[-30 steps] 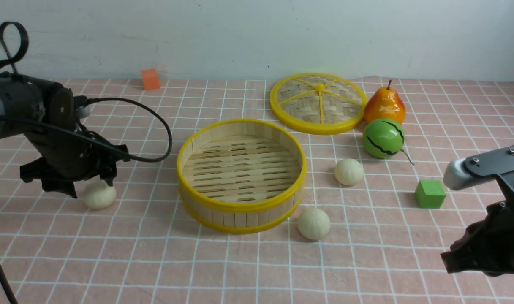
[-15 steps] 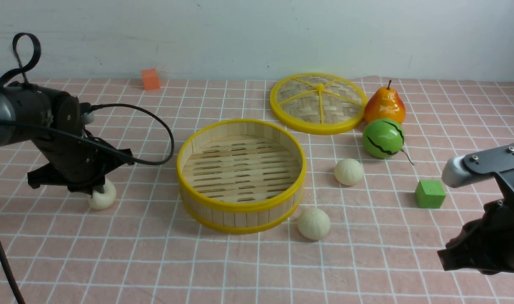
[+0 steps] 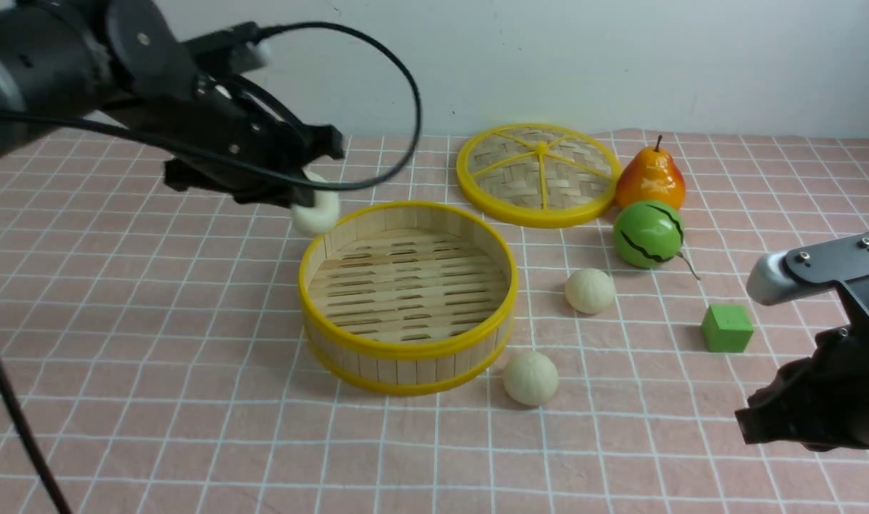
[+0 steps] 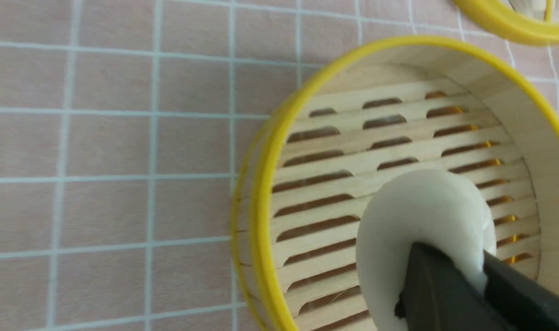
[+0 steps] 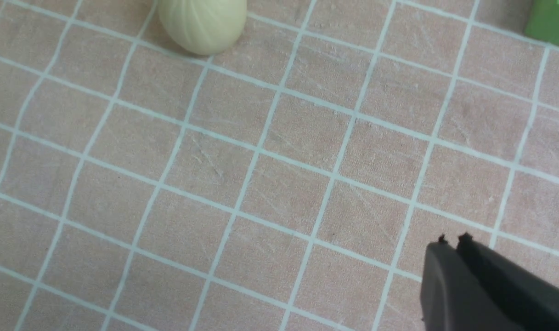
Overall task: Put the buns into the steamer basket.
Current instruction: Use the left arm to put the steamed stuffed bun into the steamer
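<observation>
My left gripper (image 3: 307, 203) is shut on one cream-white bun (image 3: 315, 213) and holds it in the air by the far-left rim of the steamer basket (image 3: 407, 348). In the left wrist view the bun (image 4: 421, 216) hangs over the basket's slotted floor (image 4: 334, 161), squeezed between my black fingers (image 4: 437, 294). Two more buns lie on the cloth right of the basket, one near (image 3: 530, 378), one farther back (image 3: 590, 290). My right gripper (image 5: 451, 240) is shut and empty, low at the right; a bun (image 5: 202, 23) shows in its view.
A flat woven yellow-rimmed disc (image 3: 539, 173) lies behind the basket. A pear (image 3: 650, 178) and a green striped ball (image 3: 648, 234) stand at the back right. A green cube (image 3: 726, 328) sits close to the right arm.
My left gripper closed on the left bun on the cloth, lifted it and carried it up and right to the basket's far-left rim. The right arm barely moved.
</observation>
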Controlling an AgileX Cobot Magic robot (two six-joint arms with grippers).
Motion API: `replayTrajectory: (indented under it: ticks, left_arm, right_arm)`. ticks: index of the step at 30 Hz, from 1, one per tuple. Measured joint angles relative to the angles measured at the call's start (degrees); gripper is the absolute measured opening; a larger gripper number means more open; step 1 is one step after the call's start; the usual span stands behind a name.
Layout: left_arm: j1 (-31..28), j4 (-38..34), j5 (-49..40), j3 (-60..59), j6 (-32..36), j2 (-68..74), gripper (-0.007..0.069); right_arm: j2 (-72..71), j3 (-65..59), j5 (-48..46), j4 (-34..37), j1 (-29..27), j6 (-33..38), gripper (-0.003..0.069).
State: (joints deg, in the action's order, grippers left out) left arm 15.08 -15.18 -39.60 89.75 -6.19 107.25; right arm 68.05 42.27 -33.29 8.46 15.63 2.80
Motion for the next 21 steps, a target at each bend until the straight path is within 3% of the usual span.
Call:
replayTrajectory:
  ticks: [5,9,11,13,14,16,19,21]
  left_arm:
    - [2.17,0.02,2.74,-0.06,0.06,7.8,0.0008]
    - [3.41,0.14,5.17,-0.06,0.23,10.87,0.0062]
    - [3.63,0.45,5.88,0.1,0.34,11.0,0.012]
    - [3.84,1.26,5.93,0.22,0.34,11.13,0.0232]
    - [3.84,1.38,5.93,0.22,0.34,11.19,0.0232]
    - [3.84,1.85,5.63,0.27,0.34,10.99,0.0394]
    - [3.84,2.02,3.16,1.14,0.34,10.21,0.0527]
    - [3.84,2.09,2.03,1.81,0.34,9.82,0.0563]
  right_arm:
    - [0.0,0.0,0.0,0.0,0.0,0.0,0.0032]
    - [0.0,0.0,0.0,0.0,0.0,0.0,0.0032]
    - [0.0,0.0,-0.06,0.0,0.0,0.0,0.0032]
    - [0.0,0.0,-0.06,0.0,0.0,0.0,0.0032]
    - [0.0,0.0,-0.06,0.0,0.0,0.0,0.0032]
    - [0.0,0.0,-0.06,0.0,0.0,0.19,0.0032]
    - [0.0,0.0,-0.06,0.0,0.0,0.84,0.0032]
    - [0.0,0.0,-0.06,0.0,0.0,1.16,0.0032]
